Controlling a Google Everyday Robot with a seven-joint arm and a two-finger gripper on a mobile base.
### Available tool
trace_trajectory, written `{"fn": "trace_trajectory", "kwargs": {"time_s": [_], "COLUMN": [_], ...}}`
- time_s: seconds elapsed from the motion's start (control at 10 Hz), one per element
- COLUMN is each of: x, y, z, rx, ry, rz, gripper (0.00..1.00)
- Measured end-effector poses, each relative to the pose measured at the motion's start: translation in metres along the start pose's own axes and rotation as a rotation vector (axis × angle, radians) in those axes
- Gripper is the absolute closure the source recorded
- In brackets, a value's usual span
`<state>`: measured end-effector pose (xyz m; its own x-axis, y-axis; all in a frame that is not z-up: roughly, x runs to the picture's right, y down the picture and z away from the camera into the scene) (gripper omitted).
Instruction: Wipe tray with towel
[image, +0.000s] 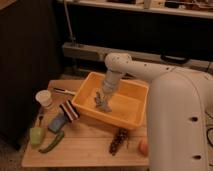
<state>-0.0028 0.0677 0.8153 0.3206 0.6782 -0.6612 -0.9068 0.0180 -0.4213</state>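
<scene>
The tray (134, 118) is a large yellow-orange bin on the wooden table, in the middle of the camera view. My gripper (103, 96) reaches down into its left half from the white arm above. The grey-blue towel (102, 103) hangs crumpled from the gripper and touches the tray floor near the left wall. The gripper is shut on the towel.
Left of the tray lie a blue flat piece with a dark striped block (64, 115), a white cup (44, 98), a green pepper (52, 143) and a green fruit (36, 135). A dark cone-like object (118, 141) and an orange fruit (144, 147) sit in front.
</scene>
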Motion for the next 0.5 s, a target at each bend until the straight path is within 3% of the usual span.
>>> {"fn": "trace_trajectory", "kwargs": {"time_s": [0.5], "x": [0.063], "y": [-0.044], "z": [-0.005], "rx": [0.013], "ry": [0.058], "rz": [0.079], "gripper": [1.0]}}
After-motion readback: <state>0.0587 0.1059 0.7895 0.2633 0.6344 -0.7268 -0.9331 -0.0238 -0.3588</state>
